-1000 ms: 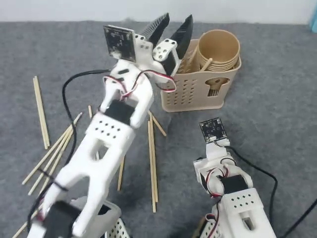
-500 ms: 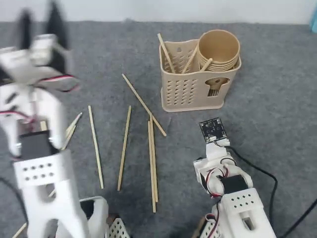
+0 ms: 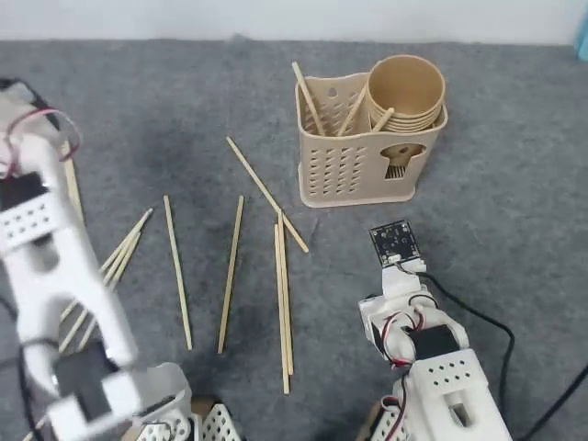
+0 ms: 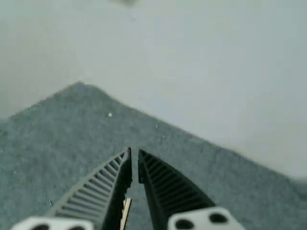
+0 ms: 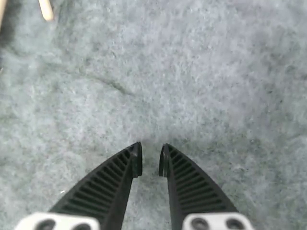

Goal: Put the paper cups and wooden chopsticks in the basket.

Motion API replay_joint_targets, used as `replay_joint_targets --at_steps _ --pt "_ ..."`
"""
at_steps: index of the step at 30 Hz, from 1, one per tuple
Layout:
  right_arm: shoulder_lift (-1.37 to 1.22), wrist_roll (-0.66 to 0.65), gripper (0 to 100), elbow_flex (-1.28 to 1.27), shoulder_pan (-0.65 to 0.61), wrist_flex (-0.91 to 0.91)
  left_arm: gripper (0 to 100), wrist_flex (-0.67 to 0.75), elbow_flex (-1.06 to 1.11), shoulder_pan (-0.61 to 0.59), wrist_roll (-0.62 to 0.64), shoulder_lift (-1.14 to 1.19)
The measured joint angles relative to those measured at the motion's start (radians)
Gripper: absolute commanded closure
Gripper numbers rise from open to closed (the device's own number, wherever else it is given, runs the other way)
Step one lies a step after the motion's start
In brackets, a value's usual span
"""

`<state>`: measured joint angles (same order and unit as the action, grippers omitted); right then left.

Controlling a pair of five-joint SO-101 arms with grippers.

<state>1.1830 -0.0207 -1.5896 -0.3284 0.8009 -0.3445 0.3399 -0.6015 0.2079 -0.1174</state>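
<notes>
Logging tool states first. The left tool (image 4: 133, 152) has its jaws drawn in to a hairline slit with nothing clamped at the tips, and it hangs raised over the far left corner of the desk (image 3: 514, 184). A sliver of wood (image 4: 125, 211) shows under the jaws; we read it as a stick lying below, not held. The right tool (image 5: 149, 146) points down at bare felt near the robot, jaws slightly parted and empty, with one stick end (image 5: 45, 9) just beyond it.

Moving outward, loose chopsticks (image 3: 231, 273) lie flat across the middle and left of the desk. Some are single, a pair (image 3: 283, 303) lies touching side by side, and a bundle (image 3: 110, 266) sits at the left. At the back, just right of centre, is the basket (image 3: 344, 165). The paper cups (image 3: 407, 87) are nested in its right compartment and three sticks lean in it to their left.

Handling judgement:
- The sticks are light, stiff, thin and smooth, and likely to roll or pivot if caught off-centre.
- We would pinch across the shaft near mid-length, pressing the tips into the soft felt to get under it.
- Take singles before the touching pair.
- The cups are light and easily crushed, so they need only a gentle grip at the rim.
</notes>
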Motion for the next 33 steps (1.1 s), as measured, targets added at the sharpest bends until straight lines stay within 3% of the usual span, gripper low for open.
replay_joint_targets --at_steps 7,16,26,33 --pt "0.000 0.000 92.6 0.000 0.000 0.000 98 -0.064 -0.129 -0.025 -0.017 0.302" --pt "0.000 0.000 92.6 0.000 0.000 -0.002 98 -0.525 -0.595 -0.048 -0.020 0.671" --pt "0.000 0.000 92.6 0.000 0.000 -0.002 98 -0.832 -1.083 -0.049 -0.020 0.999" --pt "0.000 0.000 92.6 0.000 0.000 -0.002 81 -0.941 -1.333 -0.051 -0.020 1.189"
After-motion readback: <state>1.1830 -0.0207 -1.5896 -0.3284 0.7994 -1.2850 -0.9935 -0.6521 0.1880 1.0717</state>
